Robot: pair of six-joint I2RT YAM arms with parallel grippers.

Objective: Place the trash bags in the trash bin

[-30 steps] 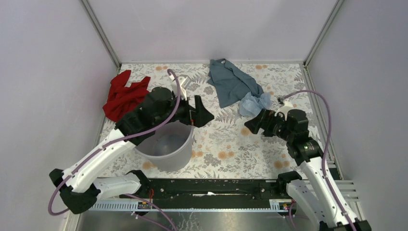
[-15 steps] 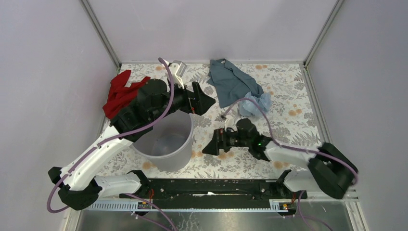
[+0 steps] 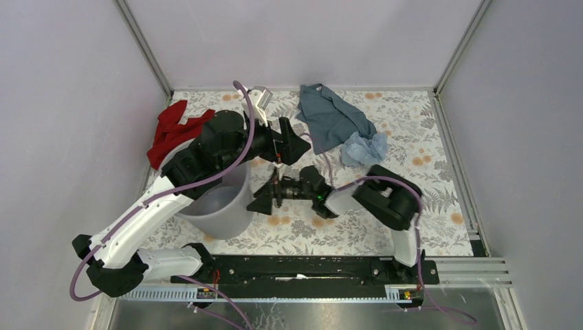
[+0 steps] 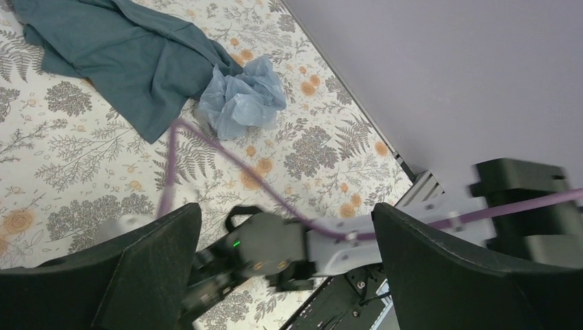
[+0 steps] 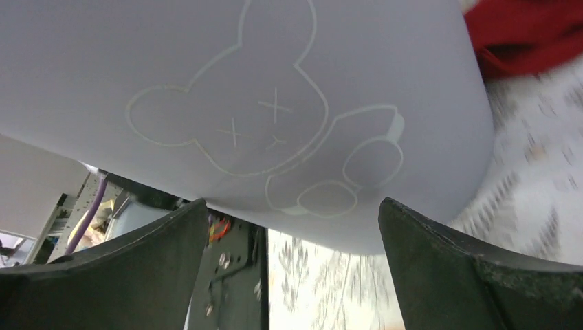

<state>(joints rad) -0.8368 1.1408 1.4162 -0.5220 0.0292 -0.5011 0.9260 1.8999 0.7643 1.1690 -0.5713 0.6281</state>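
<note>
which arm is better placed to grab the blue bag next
Left, probably. The left tool is open and points toward the trash bag, which shows ahead in its wrist view. The right tool is open too but faces the bin, away from it.

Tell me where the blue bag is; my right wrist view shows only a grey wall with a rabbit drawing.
Observer: The bag lies crumpled toward the far right of the table, touching the teal cloth.
Operator: Is either pincer holding it?
Observer: No. The left pincer is open and empty, raised beyond the far rim of the bin.
Operator: And mine?
Observer: The right pincer is open and low beside the bin's right wall, pointing away from the bag.
</note>
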